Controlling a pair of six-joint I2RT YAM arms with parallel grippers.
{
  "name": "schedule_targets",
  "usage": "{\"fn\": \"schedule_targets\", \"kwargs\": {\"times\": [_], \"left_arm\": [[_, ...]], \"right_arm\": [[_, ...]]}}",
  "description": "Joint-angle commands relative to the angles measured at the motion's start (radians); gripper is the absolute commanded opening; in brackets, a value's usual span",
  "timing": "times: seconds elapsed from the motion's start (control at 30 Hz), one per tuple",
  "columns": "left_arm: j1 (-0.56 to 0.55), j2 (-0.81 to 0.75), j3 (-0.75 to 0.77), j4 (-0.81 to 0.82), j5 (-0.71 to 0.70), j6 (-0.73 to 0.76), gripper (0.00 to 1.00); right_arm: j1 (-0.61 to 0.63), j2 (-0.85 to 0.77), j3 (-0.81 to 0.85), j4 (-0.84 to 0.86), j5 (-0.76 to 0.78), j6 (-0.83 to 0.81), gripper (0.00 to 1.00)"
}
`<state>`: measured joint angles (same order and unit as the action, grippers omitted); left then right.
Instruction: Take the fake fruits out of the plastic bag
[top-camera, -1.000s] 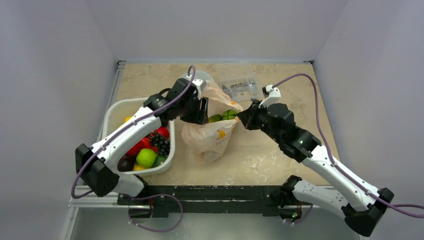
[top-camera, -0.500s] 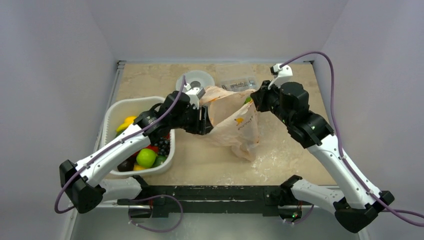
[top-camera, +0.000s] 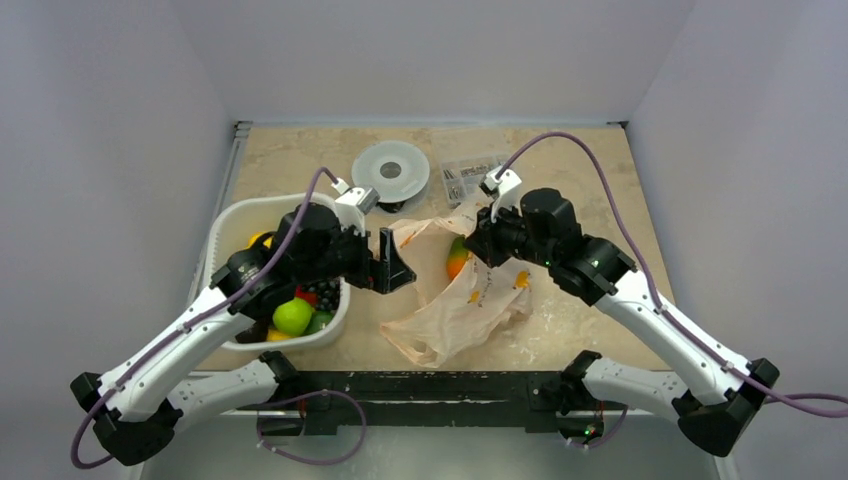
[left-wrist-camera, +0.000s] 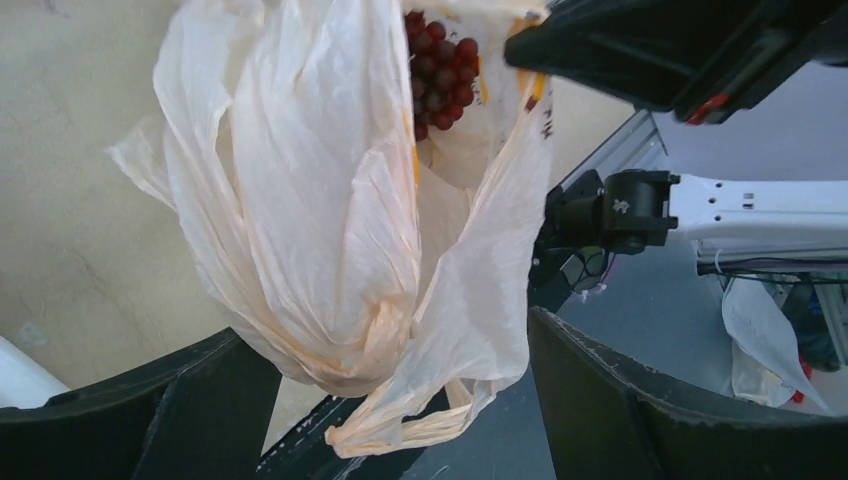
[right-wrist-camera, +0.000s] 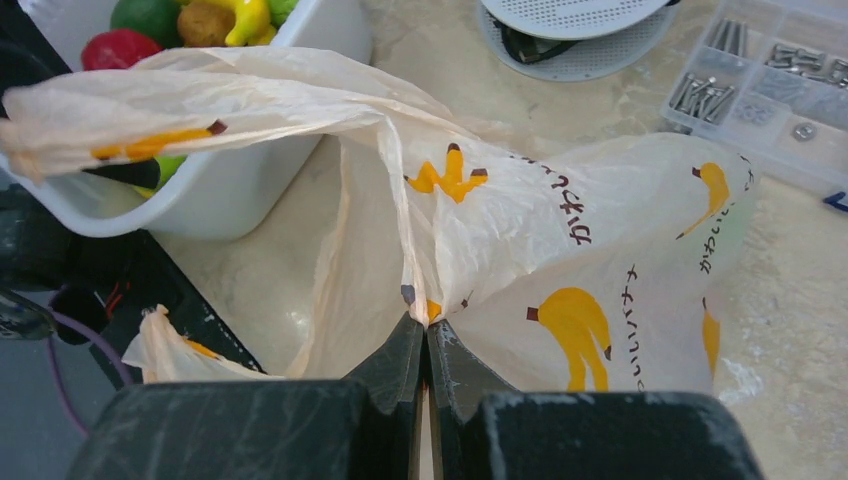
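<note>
The pale-peach plastic bag (top-camera: 462, 300) hangs from my right gripper between the arms. A green-to-orange mango (top-camera: 457, 258) shows at its upper edge. My right gripper (top-camera: 478, 243) is shut on a fold of the bag (right-wrist-camera: 600, 260), its fingertips (right-wrist-camera: 412, 345) pressed together on the film. My left gripper (top-camera: 393, 263) is open at the bag's left edge. In the left wrist view the bag (left-wrist-camera: 320, 200) hangs between the wide-apart jaws, and dark red grapes (left-wrist-camera: 440, 60) show inside it. Other fruits (top-camera: 293, 315) sit in the white basket (top-camera: 228, 222).
A round white disc (top-camera: 391, 172) and a clear box of small parts (top-camera: 478, 178) lie behind the bag. The white basket (right-wrist-camera: 250, 190) stands left of the bag, under my left arm. The black base rail (top-camera: 420, 385) runs along the near edge.
My right gripper stayed shut on the bag, which still hangs from it. My left gripper moved up and towards the near side and stands open.
</note>
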<state>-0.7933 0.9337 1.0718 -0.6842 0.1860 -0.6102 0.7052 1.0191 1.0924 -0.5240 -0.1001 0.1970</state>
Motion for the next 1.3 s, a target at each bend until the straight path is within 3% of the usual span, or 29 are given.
{"fn": "schedule_targets", "kwargs": {"times": [0.0, 0.17, 0.27, 0.37, 0.47, 0.53, 0.73, 0.87, 1.0, 1.27], "left_arm": [[-0.001, 0.016, 0.101, -0.017, 0.009, 0.059, 0.88], [-0.007, 0.108, 0.139, 0.01, 0.073, 0.075, 0.86], [-0.027, 0.143, 0.126, 0.04, 0.038, 0.067, 0.83], [-0.027, 0.157, 0.108, 0.055, -0.022, 0.057, 0.82], [-0.027, 0.172, 0.1, 0.074, -0.028, 0.06, 0.77], [-0.027, 0.186, 0.098, 0.091, -0.011, 0.058, 0.75], [-0.027, 0.225, 0.07, 0.163, 0.038, 0.036, 0.74], [-0.027, 0.235, 0.058, 0.175, 0.051, 0.028, 0.74], [-0.027, 0.228, 0.039, 0.182, 0.059, 0.02, 0.75], [-0.028, 0.267, -0.026, 0.24, 0.069, -0.025, 0.79]], "right_arm": [[0.027, 0.006, 0.017, 0.01, -0.052, -0.04, 0.0], [0.033, 0.022, 0.038, -0.011, -0.047, -0.04, 0.0], [0.034, 0.024, 0.057, -0.036, -0.019, -0.028, 0.01], [0.039, 0.041, 0.103, -0.118, 0.103, 0.036, 0.03], [0.048, 0.081, 0.161, -0.304, 0.323, 0.189, 0.18], [0.072, 0.107, 0.176, -0.378, 0.376, 0.257, 0.27], [0.154, 0.104, 0.099, -0.371, 0.42, 0.42, 0.76], [0.21, 0.133, 0.064, -0.396, 0.516, 0.538, 0.98], [0.257, 0.151, 0.067, -0.479, 0.637, 0.615, 0.99], [0.26, 0.107, -0.032, -0.433, 0.6, 0.565, 0.98]]}}
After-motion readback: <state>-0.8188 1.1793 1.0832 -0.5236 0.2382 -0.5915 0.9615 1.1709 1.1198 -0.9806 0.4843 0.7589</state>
